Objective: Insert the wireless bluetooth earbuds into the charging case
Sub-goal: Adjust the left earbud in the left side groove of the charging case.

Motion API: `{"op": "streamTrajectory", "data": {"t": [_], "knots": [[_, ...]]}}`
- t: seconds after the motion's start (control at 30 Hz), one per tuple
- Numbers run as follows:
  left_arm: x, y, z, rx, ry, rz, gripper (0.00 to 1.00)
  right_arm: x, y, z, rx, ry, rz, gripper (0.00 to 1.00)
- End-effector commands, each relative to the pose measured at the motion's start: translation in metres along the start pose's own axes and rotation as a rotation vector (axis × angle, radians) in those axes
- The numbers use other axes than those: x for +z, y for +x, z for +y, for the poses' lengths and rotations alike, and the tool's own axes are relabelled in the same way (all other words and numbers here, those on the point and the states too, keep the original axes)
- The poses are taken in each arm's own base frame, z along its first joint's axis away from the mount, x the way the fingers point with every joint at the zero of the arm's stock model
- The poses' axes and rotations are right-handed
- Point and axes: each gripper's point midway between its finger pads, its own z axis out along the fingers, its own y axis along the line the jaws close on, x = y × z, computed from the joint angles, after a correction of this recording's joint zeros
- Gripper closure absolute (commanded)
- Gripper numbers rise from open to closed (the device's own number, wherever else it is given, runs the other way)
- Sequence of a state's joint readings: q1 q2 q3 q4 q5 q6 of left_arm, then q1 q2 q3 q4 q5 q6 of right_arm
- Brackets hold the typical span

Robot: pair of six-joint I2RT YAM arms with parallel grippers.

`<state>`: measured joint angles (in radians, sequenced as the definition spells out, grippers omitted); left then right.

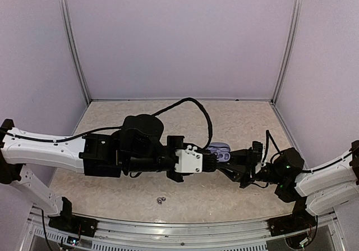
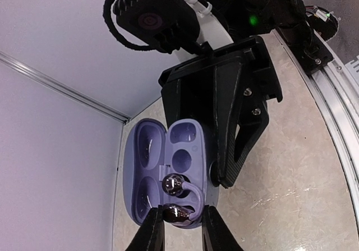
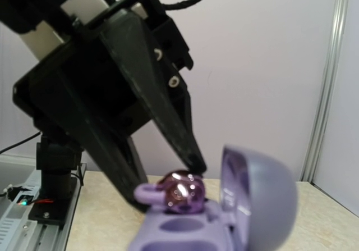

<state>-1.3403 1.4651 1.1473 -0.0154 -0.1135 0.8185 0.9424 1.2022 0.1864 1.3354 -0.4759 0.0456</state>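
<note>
An open lilac charging case [image 3: 185, 228] fills the near foreground, its lid [image 3: 261, 197] raised. A glossy purple earbud [image 3: 180, 195] with a lilac ear hook is pinched over the case between the black fingertips of the left gripper [image 3: 168, 185]. Beige tabletop [image 3: 101, 217] is seen beneath.

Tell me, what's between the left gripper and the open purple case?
A shiny earbud, pinched by the left gripper right at the case; left wrist view.

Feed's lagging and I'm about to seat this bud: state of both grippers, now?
Left gripper: closed on a purple earbud, over the charging case.
Right gripper: closed on the charging case's side.
</note>
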Motion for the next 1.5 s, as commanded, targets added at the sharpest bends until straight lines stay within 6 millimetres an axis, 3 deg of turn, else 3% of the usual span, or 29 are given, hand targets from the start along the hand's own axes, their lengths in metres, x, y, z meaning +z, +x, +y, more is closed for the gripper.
{"op": "streamTrajectory", "data": {"t": [0.0, 0.6, 1.1, 1.47], "knots": [[0.007, 0.004, -0.012, -0.024, 0.074, 0.013, 0.77, 0.005, -0.022, 0.003, -0.035, -0.018, -0.069, 1.00], [0.004, 0.007, -0.013, -0.144, 0.212, -0.030, 0.82, 0.005, -0.024, 0.011, -0.049, -0.060, -0.074, 1.00], [0.001, 0.013, -0.027, -0.130, 0.276, -0.018, 0.84, 0.002, -0.032, 0.012, -0.047, -0.062, -0.099, 1.00], [0.002, 0.008, -0.017, -0.116, 0.210, -0.011, 0.73, 0.003, -0.027, 0.011, -0.039, -0.061, -0.084, 1.00]]}}
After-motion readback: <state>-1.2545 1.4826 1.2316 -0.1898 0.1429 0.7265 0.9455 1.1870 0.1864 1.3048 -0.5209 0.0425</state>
